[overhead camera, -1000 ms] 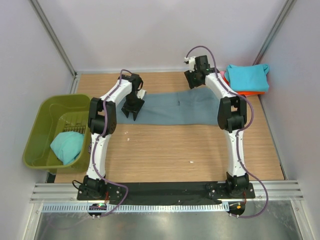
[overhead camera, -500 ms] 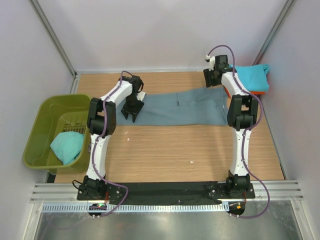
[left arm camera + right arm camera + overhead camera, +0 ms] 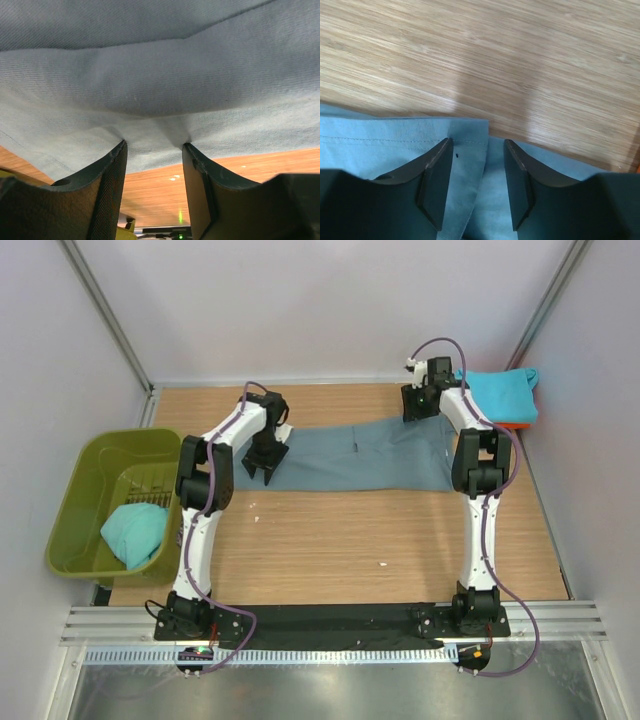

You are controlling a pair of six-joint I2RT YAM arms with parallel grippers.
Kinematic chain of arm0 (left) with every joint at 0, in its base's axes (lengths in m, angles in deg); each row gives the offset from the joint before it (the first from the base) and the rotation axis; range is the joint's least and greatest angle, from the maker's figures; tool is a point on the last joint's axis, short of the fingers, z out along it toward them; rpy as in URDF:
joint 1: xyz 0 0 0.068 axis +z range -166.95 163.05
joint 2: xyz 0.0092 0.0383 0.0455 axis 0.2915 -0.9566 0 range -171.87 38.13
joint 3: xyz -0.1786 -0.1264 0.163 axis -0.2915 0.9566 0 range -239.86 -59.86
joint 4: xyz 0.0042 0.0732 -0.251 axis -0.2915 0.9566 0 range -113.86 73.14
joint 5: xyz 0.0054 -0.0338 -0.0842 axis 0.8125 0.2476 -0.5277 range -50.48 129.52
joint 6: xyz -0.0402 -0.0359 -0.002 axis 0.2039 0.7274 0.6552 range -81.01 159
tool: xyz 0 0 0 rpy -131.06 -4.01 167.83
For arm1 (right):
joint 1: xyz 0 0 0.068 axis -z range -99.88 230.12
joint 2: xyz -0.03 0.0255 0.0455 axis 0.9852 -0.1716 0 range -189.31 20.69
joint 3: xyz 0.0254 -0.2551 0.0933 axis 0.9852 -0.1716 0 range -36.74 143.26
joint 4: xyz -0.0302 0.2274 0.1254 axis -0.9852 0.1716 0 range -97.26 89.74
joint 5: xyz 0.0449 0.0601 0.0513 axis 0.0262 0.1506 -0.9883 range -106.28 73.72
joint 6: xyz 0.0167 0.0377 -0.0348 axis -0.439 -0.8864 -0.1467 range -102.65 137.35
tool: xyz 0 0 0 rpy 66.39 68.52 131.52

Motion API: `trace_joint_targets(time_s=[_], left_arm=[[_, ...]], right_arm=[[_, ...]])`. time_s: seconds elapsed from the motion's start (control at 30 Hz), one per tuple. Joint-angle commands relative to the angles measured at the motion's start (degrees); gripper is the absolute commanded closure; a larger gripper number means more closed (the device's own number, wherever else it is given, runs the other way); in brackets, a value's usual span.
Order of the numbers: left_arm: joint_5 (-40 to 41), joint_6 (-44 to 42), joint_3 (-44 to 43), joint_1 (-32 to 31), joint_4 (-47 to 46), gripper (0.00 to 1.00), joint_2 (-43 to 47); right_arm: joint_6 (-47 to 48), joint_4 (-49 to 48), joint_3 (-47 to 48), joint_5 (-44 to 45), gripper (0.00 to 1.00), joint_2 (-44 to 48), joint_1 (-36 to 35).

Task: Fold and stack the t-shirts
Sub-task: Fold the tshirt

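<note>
- Left pincer (image 3: 154, 146): jaws apart, tips pressing the left end of the blue-grey t-shirt (image 3: 350, 458).
- Right pincer (image 3: 478, 145): jaws apart over its far right corner, on the counter (image 3: 330, 540).

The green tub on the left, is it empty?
No, a crumpled turquoise t-shirt lies inside the green tub.

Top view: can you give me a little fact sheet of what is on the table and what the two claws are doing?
Spread out: blue-grey t-shirt, a long flat strip across the table
Left gripper: open, tips on that shirt's left end
Right gripper: open, over its far right edge
Pile: folded turquoise t-shirt on an orange t-shirt, far right corner
Waiting: crumpled turquoise t-shirt in the olive-green tub, left
</note>
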Motion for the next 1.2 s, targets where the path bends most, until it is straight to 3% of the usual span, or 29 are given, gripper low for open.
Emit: trace_joint_targets(time_s=[0.0,0.07,0.17,0.2,0.33,0.87,0.93,0.97,1.17], left_arm=[[1.5,-1.3,-0.1,-0.5,0.2,0.50,-0.6],[1.6,-1.3,0.0,-0.7,0.1,0.51,-0.6],[1.6,-1.3,-0.2,-0.9,0.1,0.51,-0.9],[1.7,-1.3,-0.2,-1.0,0.1,0.50,-0.9],[1.7,-1.2,-0.7,-0.9,0.2,0.51,-1.3],[0.6,-1.1,-1.0,-0.9,0.3,0.50,-1.6],[0.7,-1.1,-1.0,-1.0,0.5,0.50,-1.8],[0.7,-1.1,-1.0,-0.9,0.5,0.50,-1.7],[0.9,-1.2,-0.7,-1.0,0.5,0.50,-1.4]], right_arm=[[-0.6,0.5,2.4,-1.6,0.50,-2.1,-0.1],[-0.9,0.1,2.9,-1.8,0.51,-2.6,0.0],[-0.5,0.1,3.5,-2.4,0.66,-2.8,-0.1],[-0.4,0.1,3.4,-2.5,0.78,-2.8,-0.1],[0.4,0.1,3.2,-1.5,0.98,-2.4,-0.1],[0.3,-3.0,8.6,1.3,0.94,-3.3,0.4],[0.3,-3.0,9.0,2.6,0.83,-3.9,0.4],[0.4,-3.2,9.1,2.7,0.82,-4.1,0.4],[0.8,-3.4,9.1,2.5,0.86,-4.7,0.4]])
